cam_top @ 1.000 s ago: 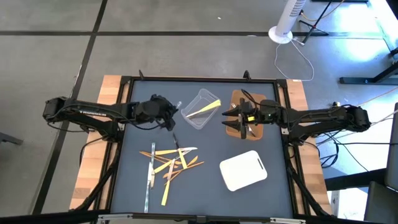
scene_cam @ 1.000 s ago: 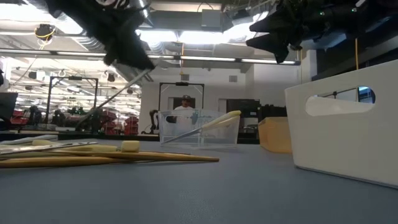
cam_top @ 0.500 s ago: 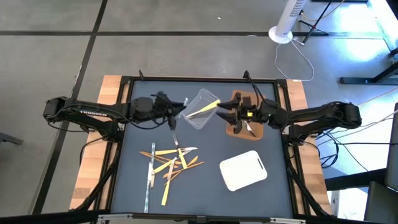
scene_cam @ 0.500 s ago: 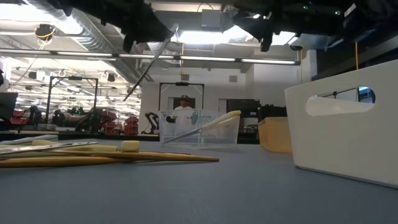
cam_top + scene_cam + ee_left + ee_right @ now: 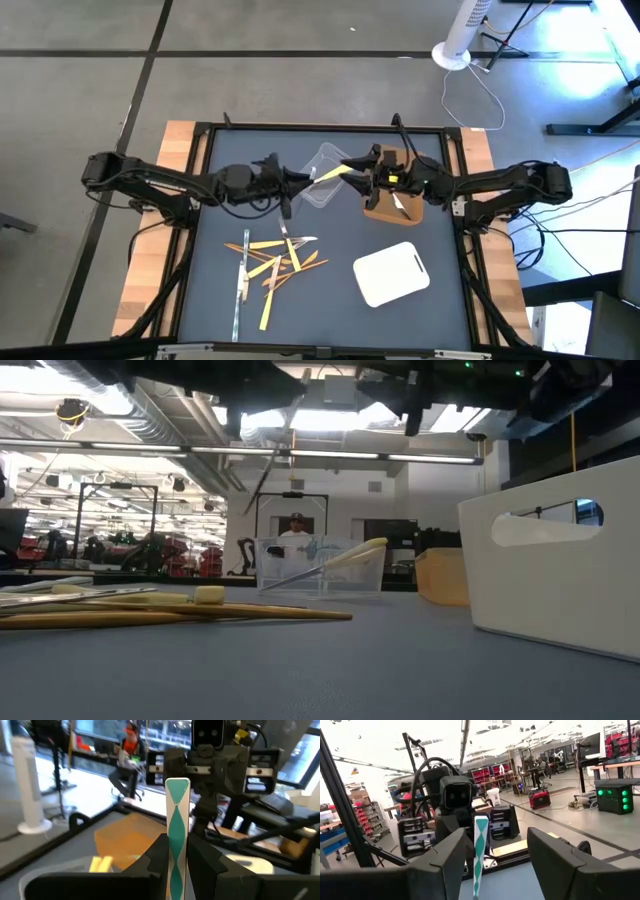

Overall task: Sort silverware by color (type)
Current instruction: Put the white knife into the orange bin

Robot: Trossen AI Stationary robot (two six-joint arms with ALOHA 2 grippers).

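Note:
My left gripper is shut on a white utensil with teal diamonds and holds it in the air over the table's middle, beside the clear tub. My right gripper faces it from the table's right, open, level with the utensil's upper end. I cannot tell whether that end reaches between its fingers. The rest of the silverware, pale yellow, orange-brown and silver, lies in a loose pile on the dark mat near the front left. More pale yellow pieces lean in the tub. My left gripper pinches the patterned utensil's shaft between its two fingers, partway along its length. The fingers come in level from the table's left and lie across the shaft. The utensil stands steeply tilted and clear of the table, one end above the fingers, the other hanging below.
A brown tray lies under my right arm and a white tray sits at the front right. In the low view the white tray's wall stands close on the right. A person shows far off in the room behind the tub.
Both grippers have risen and moved toward each other over the table's middle, tipping up from a downward slant to about level. The patterned utensil has gone with my left gripper and now stands steeper, closer to the right gripper. Neither gripper's gap has changed.

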